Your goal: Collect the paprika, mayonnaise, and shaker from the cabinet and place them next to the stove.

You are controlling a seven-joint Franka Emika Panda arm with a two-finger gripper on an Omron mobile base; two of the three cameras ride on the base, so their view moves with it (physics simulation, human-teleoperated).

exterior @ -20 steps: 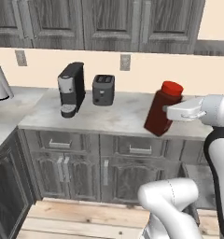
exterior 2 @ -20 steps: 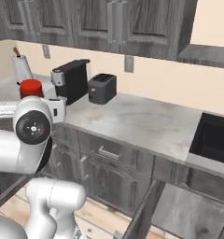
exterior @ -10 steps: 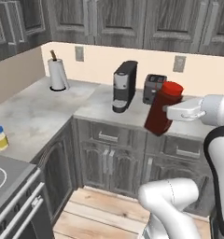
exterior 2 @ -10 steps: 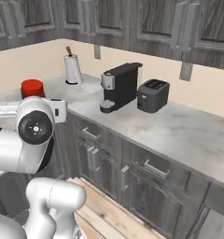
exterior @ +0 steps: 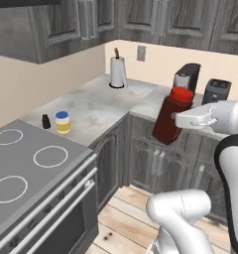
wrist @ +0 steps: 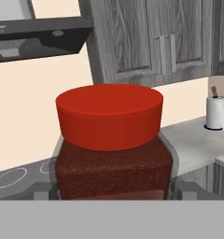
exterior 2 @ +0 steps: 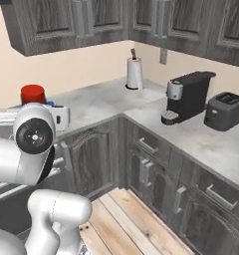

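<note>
One bottle, the paprika (exterior: 170, 119), is riding in our gripper (exterior: 183, 120), fingers clamped around its body, in the air off the counter's front edge (exterior: 111, 126). It is standing almost upright, cap up and leaning slightly. We are clear of the mayonnaise (exterior: 63, 121) and shaker (exterior: 46, 121) by the stove (exterior: 27, 168).

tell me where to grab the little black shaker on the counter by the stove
Grip the shaker around its tapered body from straight above, closing across its width. It stands upright close beside the mayonnaise, so a sideways approach from that side risks bumping the jar. The gripper is still holding the paprika.
</note>
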